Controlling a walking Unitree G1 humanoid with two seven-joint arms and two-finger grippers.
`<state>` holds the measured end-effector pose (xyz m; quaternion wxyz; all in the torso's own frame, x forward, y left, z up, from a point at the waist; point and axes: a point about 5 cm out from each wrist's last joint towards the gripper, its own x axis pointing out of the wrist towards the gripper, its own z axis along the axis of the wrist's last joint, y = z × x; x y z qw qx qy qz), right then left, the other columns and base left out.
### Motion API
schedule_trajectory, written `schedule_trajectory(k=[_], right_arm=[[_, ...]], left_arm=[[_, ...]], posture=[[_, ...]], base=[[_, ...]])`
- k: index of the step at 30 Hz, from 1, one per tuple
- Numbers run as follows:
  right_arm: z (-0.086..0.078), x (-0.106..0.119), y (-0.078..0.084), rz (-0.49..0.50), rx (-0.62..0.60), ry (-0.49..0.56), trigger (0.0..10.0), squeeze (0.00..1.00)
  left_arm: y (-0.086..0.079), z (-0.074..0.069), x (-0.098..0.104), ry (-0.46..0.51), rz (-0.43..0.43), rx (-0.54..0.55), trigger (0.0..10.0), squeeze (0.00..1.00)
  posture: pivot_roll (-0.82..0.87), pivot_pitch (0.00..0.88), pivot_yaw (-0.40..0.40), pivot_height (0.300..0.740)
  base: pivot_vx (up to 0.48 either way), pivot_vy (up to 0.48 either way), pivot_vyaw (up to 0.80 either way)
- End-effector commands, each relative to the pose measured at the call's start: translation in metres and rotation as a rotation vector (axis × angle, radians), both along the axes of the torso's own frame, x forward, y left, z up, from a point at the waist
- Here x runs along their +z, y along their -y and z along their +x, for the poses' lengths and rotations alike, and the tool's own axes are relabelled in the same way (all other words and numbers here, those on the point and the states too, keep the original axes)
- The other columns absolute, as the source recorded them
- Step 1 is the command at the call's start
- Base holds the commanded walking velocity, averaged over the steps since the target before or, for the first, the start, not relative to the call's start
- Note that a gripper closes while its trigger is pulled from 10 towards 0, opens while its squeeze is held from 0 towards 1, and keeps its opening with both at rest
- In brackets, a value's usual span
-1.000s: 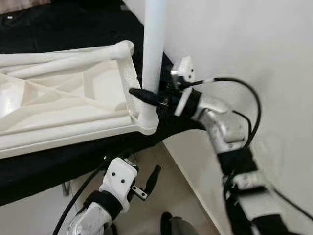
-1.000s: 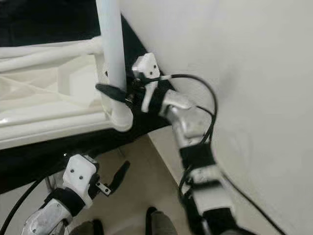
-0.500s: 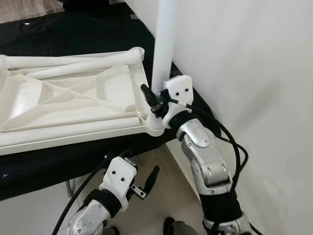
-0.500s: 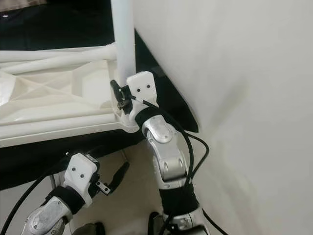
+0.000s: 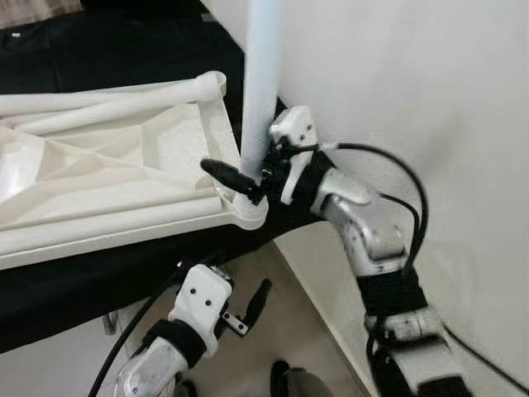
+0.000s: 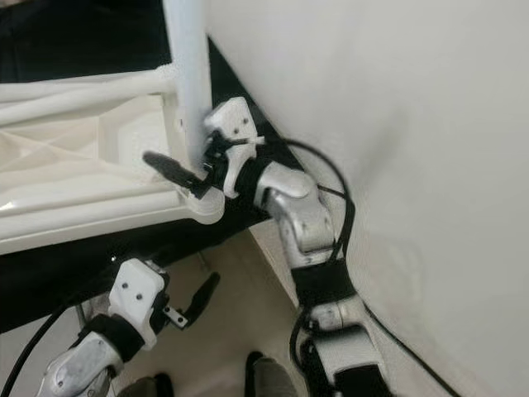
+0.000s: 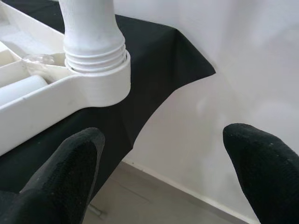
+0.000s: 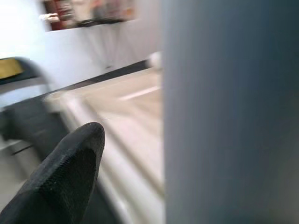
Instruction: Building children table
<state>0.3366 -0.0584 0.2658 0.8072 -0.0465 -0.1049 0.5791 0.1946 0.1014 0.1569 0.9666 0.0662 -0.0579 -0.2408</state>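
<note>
Left eye view shows the right claw (image 5: 240, 177) spread open around the upright table leg (image 5: 258, 91), which stands threaded into the upturned tabletop's (image 5: 116, 178) corner socket on the black-covered desk (image 5: 50, 273). Judging by exposed threads, screwing-in is under way; next it must close and twist. Left claw (image 5: 248, 310) hangs open, empty, below the desk edge

right gripper (image 5: 235, 178) raised, fingers apart; left gripper (image 5: 248, 310) low, spread.

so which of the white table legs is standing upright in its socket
The leg at the tabletop's corner nearest the wall, where the right gripper is. It stands upright in the corner socket; the others lie flat inside the upturned tabletop.
</note>
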Motion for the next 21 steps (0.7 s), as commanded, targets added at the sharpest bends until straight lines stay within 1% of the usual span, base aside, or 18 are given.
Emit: schedule_trajectory(k=[1,2,4,7,12,13,14,15,16,21], right_arm=[[0.004,0.004,0.005,-0.041,0.101,0.011,10.0,0.00],[0.004,0.004,0.005,-0.041,0.101,0.011,10.0,0.00],[0.009,0.011,0.011,-0.076,0.132,0.030,10.0,0.00],[0.012,0.019,0.016,-0.080,0.190,0.024,10.0,0.00],[0.019,0.023,0.022,-0.092,0.209,0.029,10.0,0.00],[0.020,0.024,0.024,-0.093,0.221,0.026,6.5,0.00],[0.020,0.024,0.026,-0.092,0.237,0.021,2.4,0.00],[0.020,0.024,0.026,-0.092,0.237,0.021,2.4,0.00],[0.020,0.023,0.028,-0.091,0.249,0.015,0.0,0.00],[0.022,0.019,0.034,-0.106,0.278,0.004,0.0,0.00]], left_arm=[[0.002,-0.005,-0.002,-0.018,-0.002,-0.002,10.0,0.00],[0.002,-0.005,-0.002,-0.018,-0.002,-0.002,10.0,0.00],[0.001,-0.006,-0.002,-0.020,-0.002,-0.002,10.0,0.00],[0.001,-0.006,-0.002,-0.022,-0.002,-0.002,10.0,0.00],[0.001,-0.007,-0.003,-0.025,-0.001,-0.004,10.0,0.00],[0.001,-0.007,-0.003,-0.026,0.000,-0.003,10.0,0.00],[0.001,-0.007,-0.003,-0.026,0.001,-0.003,10.0,0.00],[0.001,-0.007,-0.003,-0.026,0.001,-0.003,10.0,0.00],[0.001,-0.007,-0.003,-0.027,0.002,-0.003,10.0,0.00],[0.001,-0.007,-0.004,-0.028,0.003,-0.007,10.0,0.00]], posture=[[0.09,0.269,-0.081,0.740],[0.09,0.269,-0.081,0.740],[0.09,0.272,-0.080,0.740],[0.09,0.275,-0.078,0.740],[0.10,0.275,-0.080,0.740],[0.10,0.272,-0.078,0.740],[0.10,0.272,-0.078,0.740],[0.10,0.272,-0.078,0.740],[0.10,0.272,-0.077,0.740],[0.10,0.270,-0.074,0.740]], base=[[0.000,0.000,0.00],[0.000,0.000,0.00],[0.000,0.000,0.00],[0.000,0.000,0.00],[0.000,0.000,0.00],[0.000,0.000,0.00],[0.000,0.000,0.00],[0.000,0.000,0.00],[0.000,0.000,0.00],[0.000,0.000,0.00]])
